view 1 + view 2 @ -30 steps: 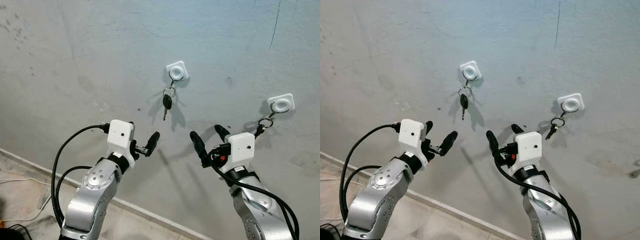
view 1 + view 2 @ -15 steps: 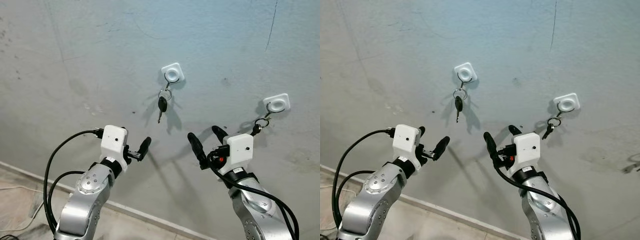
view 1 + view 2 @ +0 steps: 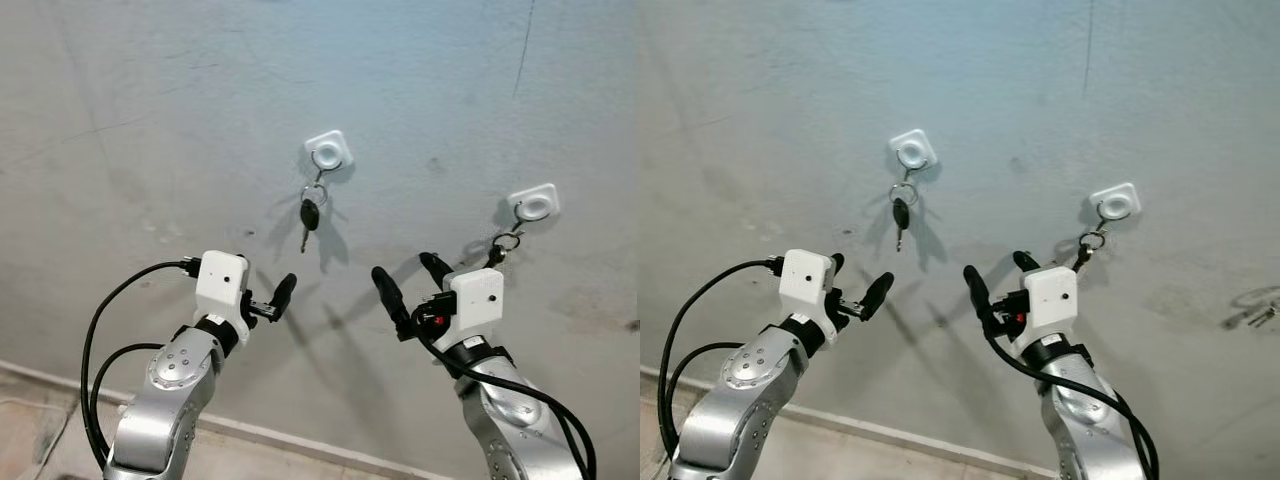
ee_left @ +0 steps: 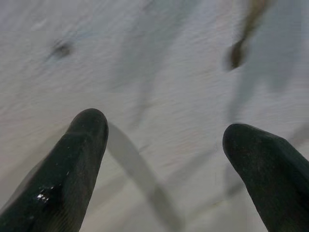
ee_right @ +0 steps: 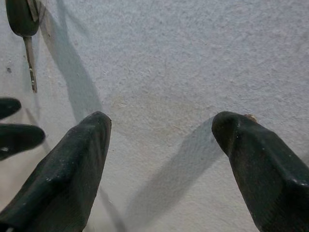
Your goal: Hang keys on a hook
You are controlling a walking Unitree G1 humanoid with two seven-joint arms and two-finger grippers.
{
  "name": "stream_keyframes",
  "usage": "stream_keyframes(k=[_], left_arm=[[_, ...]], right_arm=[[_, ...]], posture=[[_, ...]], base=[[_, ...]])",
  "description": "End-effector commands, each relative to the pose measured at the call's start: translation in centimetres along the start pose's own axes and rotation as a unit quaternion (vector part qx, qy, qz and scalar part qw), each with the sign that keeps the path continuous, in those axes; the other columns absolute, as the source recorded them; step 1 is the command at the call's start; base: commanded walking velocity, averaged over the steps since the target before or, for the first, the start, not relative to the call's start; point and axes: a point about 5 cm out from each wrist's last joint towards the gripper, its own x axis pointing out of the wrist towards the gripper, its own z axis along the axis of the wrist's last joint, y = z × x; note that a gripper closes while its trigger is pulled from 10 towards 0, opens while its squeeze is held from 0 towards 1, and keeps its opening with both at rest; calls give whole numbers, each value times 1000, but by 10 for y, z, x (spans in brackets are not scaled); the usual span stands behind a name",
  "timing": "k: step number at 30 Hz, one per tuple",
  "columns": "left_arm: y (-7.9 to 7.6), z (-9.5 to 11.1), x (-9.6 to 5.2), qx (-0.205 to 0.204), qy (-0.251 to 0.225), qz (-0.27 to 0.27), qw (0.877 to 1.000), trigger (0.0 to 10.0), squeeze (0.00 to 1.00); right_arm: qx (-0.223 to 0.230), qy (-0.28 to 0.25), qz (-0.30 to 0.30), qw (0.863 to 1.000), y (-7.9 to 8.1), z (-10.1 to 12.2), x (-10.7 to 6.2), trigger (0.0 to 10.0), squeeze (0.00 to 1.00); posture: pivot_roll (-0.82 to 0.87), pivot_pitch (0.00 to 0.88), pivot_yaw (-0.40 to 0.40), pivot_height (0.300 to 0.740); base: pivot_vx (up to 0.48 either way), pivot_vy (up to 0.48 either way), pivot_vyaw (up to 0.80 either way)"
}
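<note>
Both end effectors, left (image 3: 268, 303) and right (image 3: 412, 285), hung open and empty.
Rough grey wall (image 3: 150, 110); right key (image 3: 493, 256) half hidden behind the wrist.

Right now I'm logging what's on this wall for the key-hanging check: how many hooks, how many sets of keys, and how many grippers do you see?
White wall hooks: 2, left hook and right hook.
Key sets hanging: 3, left key, right key and one more at the far right edge.
Grippers: 2, left gripper and right gripper, both open and empty.
Total: 7.
</note>
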Motion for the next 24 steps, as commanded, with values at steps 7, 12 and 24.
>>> stream_keyframes(k=[7, 12, 24], left_arm=[[4, 3, -5, 12, -4, 2, 1000, 10000, 0], [7, 6, -9, 10, -10, 1, 1000, 10000, 0], [9, 11, -7, 13, -14, 4, 1000, 10000, 0]], right_arm=[[-2, 0, -56, 998, -21, 1, -6, 10000, 0], [5, -8, -42, 999, -19, 5, -14, 10000, 0], [4, -9, -50, 999, -21, 7, -16, 10000, 0]], posture=[[131, 0, -98, 740], [132, 0, -98, 740], [133, 0, -84, 740]], base=[[0, 0, -686], [0, 0, 0], [0, 0, 0]])
